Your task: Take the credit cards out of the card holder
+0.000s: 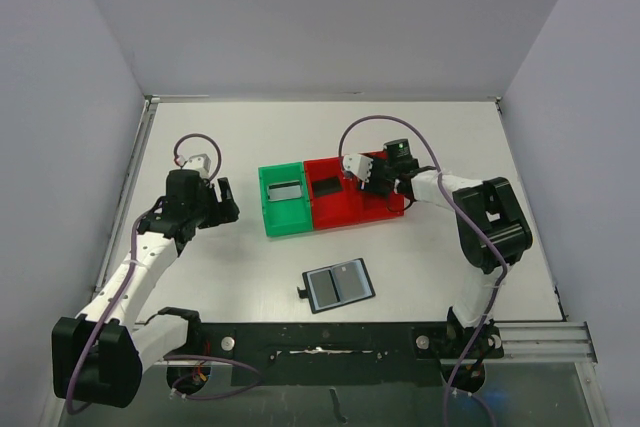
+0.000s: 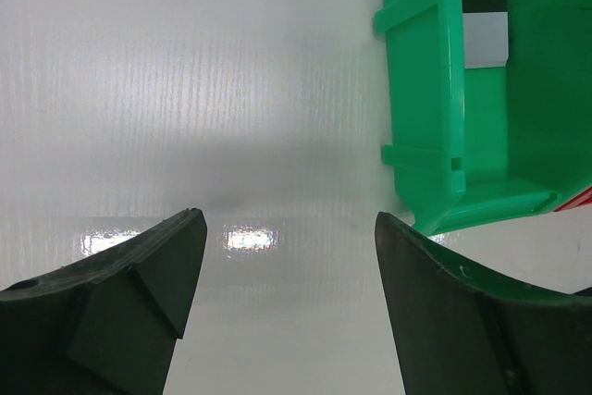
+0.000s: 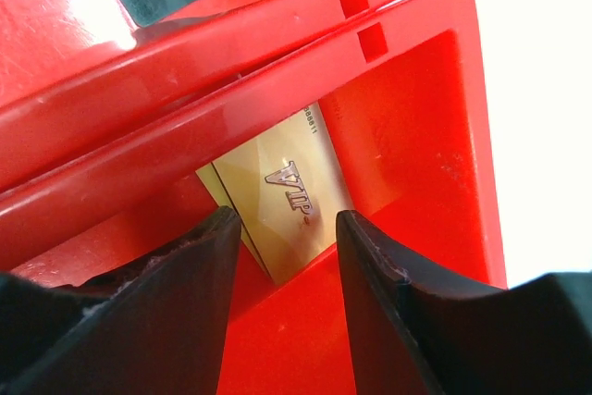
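The right hand (image 3: 285, 219) hangs over a red bin (image 3: 407, 136), fingers parted, gripping nothing. The tan-gold card (image 3: 282, 187) lies in the bin just beyond them. A greyish card (image 2: 486, 39) lies in the green bin (image 2: 425, 117). Beside that bin the left hand (image 2: 287, 228) hovers, spread wide and empty. The card holder (image 1: 340, 285) lies open on the white worktop (image 1: 200, 277), apart from the bins, nearer the arms' bases.

Gold card (image 3: 282, 193) half behind red bin (image 3: 421, 127)
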### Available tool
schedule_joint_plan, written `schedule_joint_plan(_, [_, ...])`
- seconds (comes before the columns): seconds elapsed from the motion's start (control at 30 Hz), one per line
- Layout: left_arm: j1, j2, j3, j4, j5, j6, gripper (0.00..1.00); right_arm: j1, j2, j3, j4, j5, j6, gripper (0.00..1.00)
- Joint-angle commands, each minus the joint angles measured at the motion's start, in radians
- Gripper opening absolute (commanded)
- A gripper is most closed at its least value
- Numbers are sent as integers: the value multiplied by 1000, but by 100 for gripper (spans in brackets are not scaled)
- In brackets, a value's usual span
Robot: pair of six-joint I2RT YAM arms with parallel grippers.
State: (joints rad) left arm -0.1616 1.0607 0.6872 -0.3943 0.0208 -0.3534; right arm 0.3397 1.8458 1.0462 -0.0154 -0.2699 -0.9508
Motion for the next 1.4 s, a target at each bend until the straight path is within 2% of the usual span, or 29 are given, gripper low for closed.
schedule_joint_plan(0.0, [6, -4, 54, 25, 21, 22, 73, -6, -14, 42, 21, -7, 6, 47])
schedule_joint_plan(0.3, [7, -5, 55, 25, 32, 23, 73, -9, -77, 35, 37, -40, 51, 58])
schedule_joint_plan(0.47, [7, -55, 47, 34, 20, 27, 73, -29, -177, -40, 194, -97, 172, 69])
schedule_joint_plan(0.67, [7, -88, 40, 42, 16, 25, 74, -36, -292, -89, 254, -78, 268, 73])
schedule_joint_plan(0.73, [7, -96, 41, 41, 15, 27, 74, -38, -374, -124, 325, -46, 371, 74])
schedule_joint_plan(0.8, [7, -112, 36, 44, 22, 24, 74, -40, -443, -136, 344, 47, 572, 76])
schedule_joint_plan(0.87, [7, -131, 29, 49, 24, 13, 74, -45, -504, -107, 258, 179, 762, 78])
schedule_joint_plan(0.93, [7, -147, 23, 56, 26, 6, 75, -68, -561, -81, 131, 233, 938, 81])
schedule_joint_plan(1.0, [7, -151, 22, 57, 28, 1, 76, -108, -620, -110, 51, 199, 1096, 89])
schedule_joint_plan(1.03, [7, -153, 18, 66, 39, -3, 76, -138, -651, -153, 44, 165, 1162, 99])
schedule_joint_plan(1.13, [0, -155, -6, 112, 160, -65, 76, -278, -695, -275, 13, 45, 1409, 98])
schedule_joint_plan(1.2, [-37, -156, -24, 140, 220, -143, 76, -376, -676, -336, 19, -185, 1490, 98])
schedule_joint_plan(1.27, [-133, -165, -26, 147, 197, -203, 76, -423, -657, -371, -46, -287, 1555, 98])
schedule_joint_plan(1.37, [-342, -184, -26, 158, 96, -299, 76, -383, -723, -455, -74, -249, 1628, 98])
